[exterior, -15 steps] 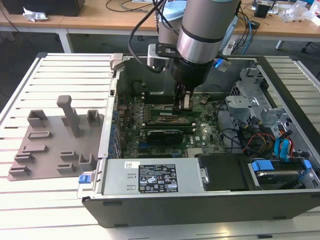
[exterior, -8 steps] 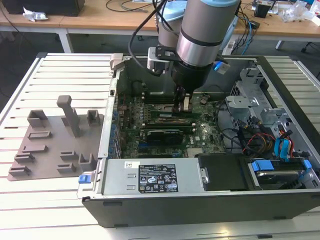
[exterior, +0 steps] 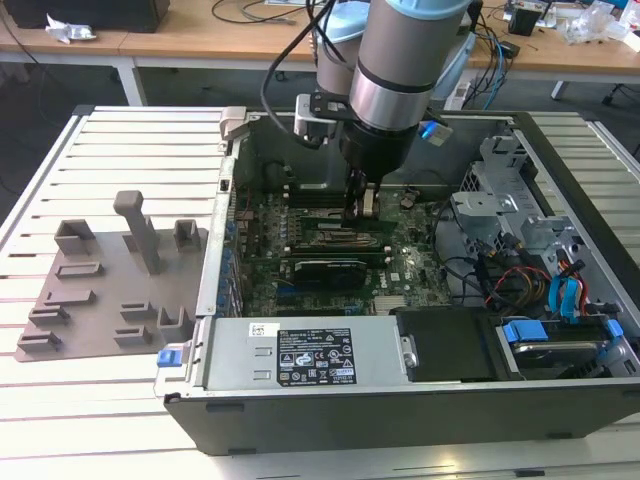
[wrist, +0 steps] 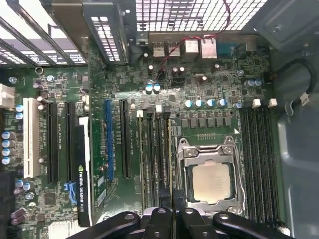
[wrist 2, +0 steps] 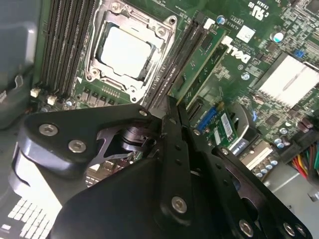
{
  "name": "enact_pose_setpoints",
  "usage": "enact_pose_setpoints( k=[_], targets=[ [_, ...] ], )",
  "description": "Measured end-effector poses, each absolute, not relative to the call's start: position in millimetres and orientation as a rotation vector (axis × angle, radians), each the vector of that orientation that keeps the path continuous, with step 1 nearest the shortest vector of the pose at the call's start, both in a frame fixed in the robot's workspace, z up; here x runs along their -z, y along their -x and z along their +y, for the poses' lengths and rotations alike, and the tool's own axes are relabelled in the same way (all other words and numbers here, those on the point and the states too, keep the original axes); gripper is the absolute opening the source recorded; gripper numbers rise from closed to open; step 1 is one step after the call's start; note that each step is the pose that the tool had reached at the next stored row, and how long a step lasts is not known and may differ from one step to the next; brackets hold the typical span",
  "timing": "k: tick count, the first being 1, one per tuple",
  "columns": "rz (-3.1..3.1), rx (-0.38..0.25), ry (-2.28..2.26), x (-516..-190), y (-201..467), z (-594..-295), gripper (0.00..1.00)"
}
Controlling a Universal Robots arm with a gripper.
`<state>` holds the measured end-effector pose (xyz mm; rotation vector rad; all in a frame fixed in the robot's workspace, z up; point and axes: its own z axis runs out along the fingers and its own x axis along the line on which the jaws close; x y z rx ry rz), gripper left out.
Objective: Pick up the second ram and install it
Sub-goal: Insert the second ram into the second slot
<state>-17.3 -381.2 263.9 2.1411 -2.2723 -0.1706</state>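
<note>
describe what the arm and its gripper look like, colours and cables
The arm is a thick silver-grey cylinder with a light blue joint cap, black cables looping beside it. The gripper is black, with flat bolted fingers and silver screws.

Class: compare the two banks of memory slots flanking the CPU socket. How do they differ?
The bank by the grey case wall is empty; the opposite bank holds a green memory stick. The first sits at the board's edge, the opposite one mid-board. Both are long, dark, parallel slots beside the CPU socket.
</note>
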Motion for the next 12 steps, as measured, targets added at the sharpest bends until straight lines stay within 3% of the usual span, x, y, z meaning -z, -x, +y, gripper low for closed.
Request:
enact_pose_setpoints(
  k=[12],
  targets=[
    [-2.225,0.136,-2.16,-251,23,-383,0.13]
  ],
)
